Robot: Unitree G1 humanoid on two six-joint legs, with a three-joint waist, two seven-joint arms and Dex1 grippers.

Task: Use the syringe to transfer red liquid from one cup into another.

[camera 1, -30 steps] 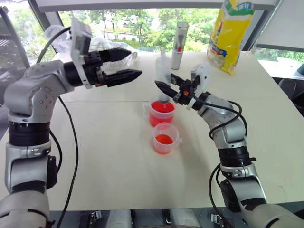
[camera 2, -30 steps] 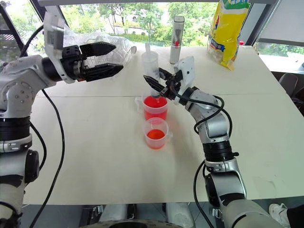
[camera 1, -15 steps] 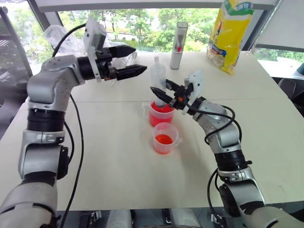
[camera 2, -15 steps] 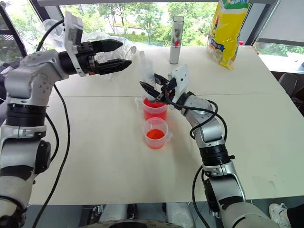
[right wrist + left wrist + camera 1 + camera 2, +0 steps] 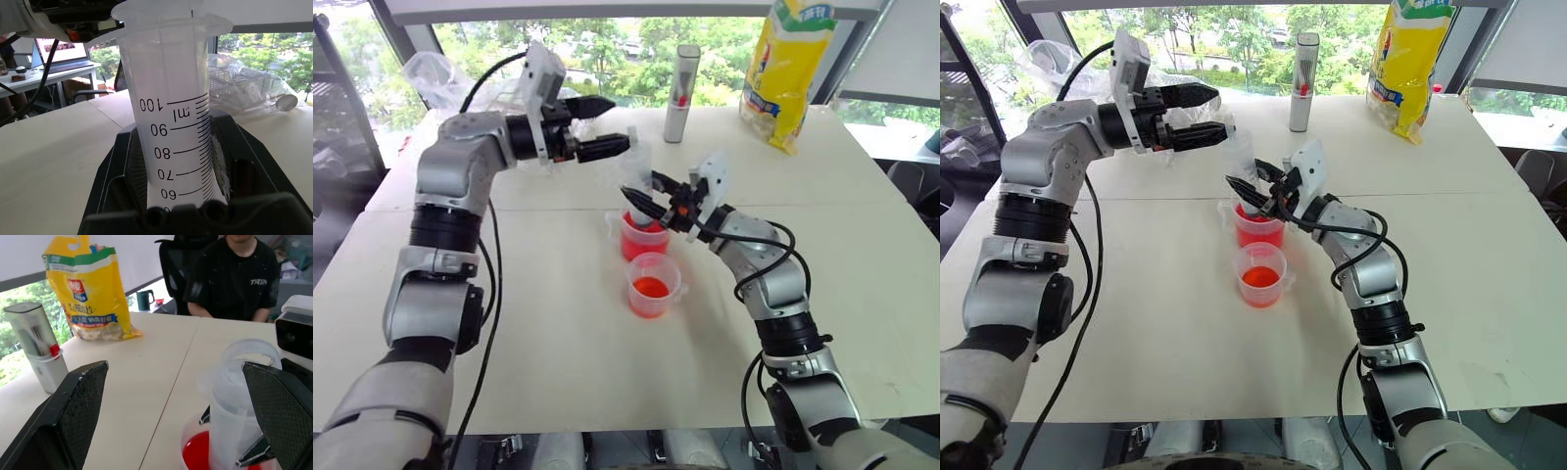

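Reaching in level, the left gripper [image 5: 607, 125] is spread wide around the syringe [image 5: 1242, 168] top. Right gripper [image 5: 646, 196] clamps the barrel upright, tip in the larger cup [image 5: 642, 235]. Just in front, the smaller cup [image 5: 653, 286] holds some red liquid [image 5: 651, 288]; drawing looks next.

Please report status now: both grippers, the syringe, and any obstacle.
Right gripper shut on syringe, tip in larger cup. Left gripper open, level with syringe top. Nothing in the way.
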